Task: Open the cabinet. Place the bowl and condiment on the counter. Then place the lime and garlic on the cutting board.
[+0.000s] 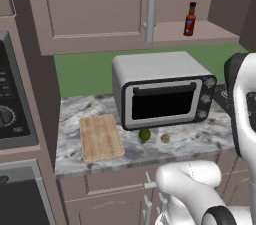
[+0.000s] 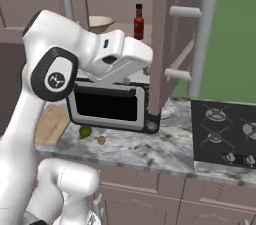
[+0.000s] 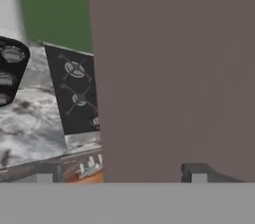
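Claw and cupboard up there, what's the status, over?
Claw open, holding nothing, close against the swung-open mauve-brown cabinet door. Dark red sauce bottle and tan bowl on the shelf. Door panel blocks the claw's way.

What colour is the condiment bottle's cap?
Black, on the dark red condiment bottle; clearest in the left base view.

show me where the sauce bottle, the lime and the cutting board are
condiment [image 1: 189, 20], left base view, on the red body of the bottle.
lime [image 1: 144, 134], left base view, middle of the green fruit.
cutting board [image 1: 101, 137], left base view, centre of the bare wooden face.
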Robot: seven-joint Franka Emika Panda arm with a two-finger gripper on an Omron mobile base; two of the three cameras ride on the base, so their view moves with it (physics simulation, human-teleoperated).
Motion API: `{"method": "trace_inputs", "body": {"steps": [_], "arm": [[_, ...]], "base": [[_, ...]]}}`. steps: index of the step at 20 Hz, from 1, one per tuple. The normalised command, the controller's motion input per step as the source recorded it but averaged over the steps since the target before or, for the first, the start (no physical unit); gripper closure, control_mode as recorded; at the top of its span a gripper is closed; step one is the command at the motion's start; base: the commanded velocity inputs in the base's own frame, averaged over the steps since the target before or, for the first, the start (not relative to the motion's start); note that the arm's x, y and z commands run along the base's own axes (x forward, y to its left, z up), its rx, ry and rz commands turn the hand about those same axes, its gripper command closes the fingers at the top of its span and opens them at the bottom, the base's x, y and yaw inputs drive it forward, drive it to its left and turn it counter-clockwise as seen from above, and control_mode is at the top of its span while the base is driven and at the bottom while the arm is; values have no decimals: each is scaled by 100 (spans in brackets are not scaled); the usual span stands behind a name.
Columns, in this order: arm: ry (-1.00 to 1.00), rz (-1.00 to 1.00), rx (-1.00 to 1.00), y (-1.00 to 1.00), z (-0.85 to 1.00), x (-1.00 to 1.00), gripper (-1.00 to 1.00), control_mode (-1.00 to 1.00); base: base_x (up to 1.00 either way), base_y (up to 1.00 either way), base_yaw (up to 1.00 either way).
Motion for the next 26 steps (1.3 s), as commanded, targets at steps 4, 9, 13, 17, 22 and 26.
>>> {"method": "trace_inputs", "body": {"steps": [4, 9, 13, 17, 22, 26], "arm": [[1, 0, -10, -100, -8, 0, -100, -100], [0, -3, -2, -100, -2, 38, -100, -100], [-10, -11, 8, -38, 0, 58, -100, -100], [-15, -1, 7, 49, 1, 14, -100, -100], [-10, 5, 4, 100, 0, 2, -100, -100], [-3, 18, 13, 100, 8, 16, -100, -100]], "base": [[0, 0, 0], [0, 0, 0], [0, 0, 0], [0, 0, 0], [0, 0, 0], [0, 0, 0]]}}
